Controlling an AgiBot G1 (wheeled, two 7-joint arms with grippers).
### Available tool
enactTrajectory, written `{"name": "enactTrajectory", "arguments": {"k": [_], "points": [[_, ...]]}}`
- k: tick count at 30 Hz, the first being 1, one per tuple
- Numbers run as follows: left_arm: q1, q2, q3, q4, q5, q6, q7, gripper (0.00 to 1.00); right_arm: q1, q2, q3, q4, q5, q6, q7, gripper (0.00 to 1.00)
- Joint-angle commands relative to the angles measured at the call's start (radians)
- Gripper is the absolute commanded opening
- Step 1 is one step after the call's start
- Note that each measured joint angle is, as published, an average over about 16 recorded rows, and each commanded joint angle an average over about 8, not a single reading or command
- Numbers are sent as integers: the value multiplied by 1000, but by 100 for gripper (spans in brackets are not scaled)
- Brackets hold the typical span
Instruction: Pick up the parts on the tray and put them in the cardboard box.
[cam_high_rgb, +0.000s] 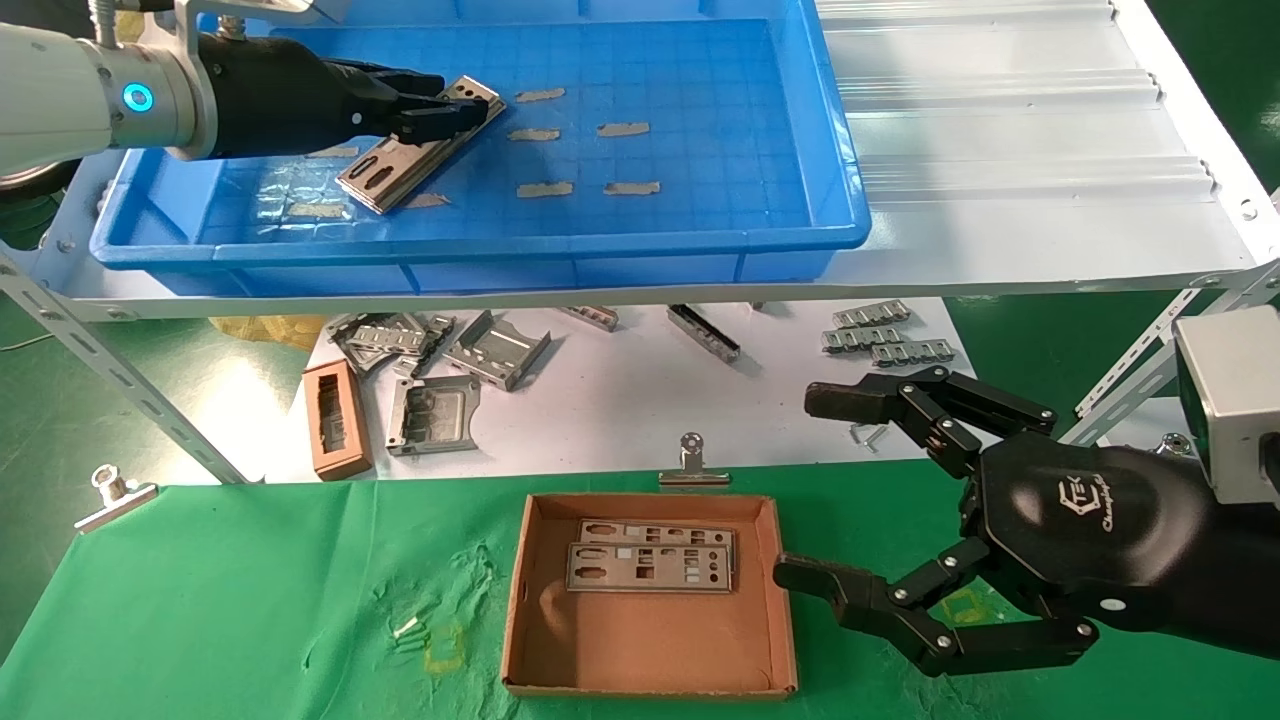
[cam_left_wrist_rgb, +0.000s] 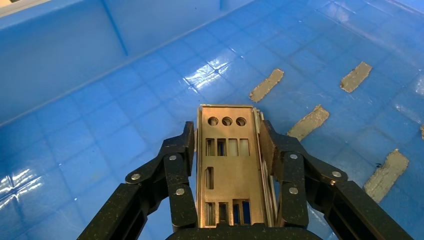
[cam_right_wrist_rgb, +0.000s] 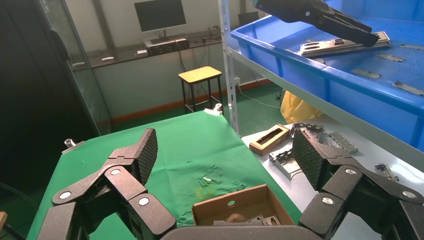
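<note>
Lower plate (cam_high_rgb: 655, 531) half under another

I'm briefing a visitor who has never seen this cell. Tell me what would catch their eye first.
The big blue tray on the upper shelf stands out, with the left gripper inside it, closed on the long edges of a silver plate. Below, on the green cloth, the cardboard box already holds two plates. The right gripper hangs wide open beside the box.
</note>
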Motion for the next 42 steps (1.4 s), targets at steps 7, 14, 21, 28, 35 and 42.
{"name": "enactTrajectory", "arguments": {"k": [7,14,21,28,35,42], "points": [[3,1,-2,-3,-3,-9,3,0,0,0,0,0,0,0,0,100],[-1,-1,-7,-9,-9,-13,7,0,0,0,0,0,0,0,0,100],[-7,-7,-10,-11,-14,4,11,0,0,0,0,0,0,0,0,100],[-11,-9,-11,-9,-16,11,11,0,0,0,0,0,0,0,0,100],[-20,-15,-16,-14,-23,24,15,0,0,0,0,0,0,0,0,100],[-42,-47,-32,-35,-47,145,35,0,0,0,0,0,0,0,0,100]]}}
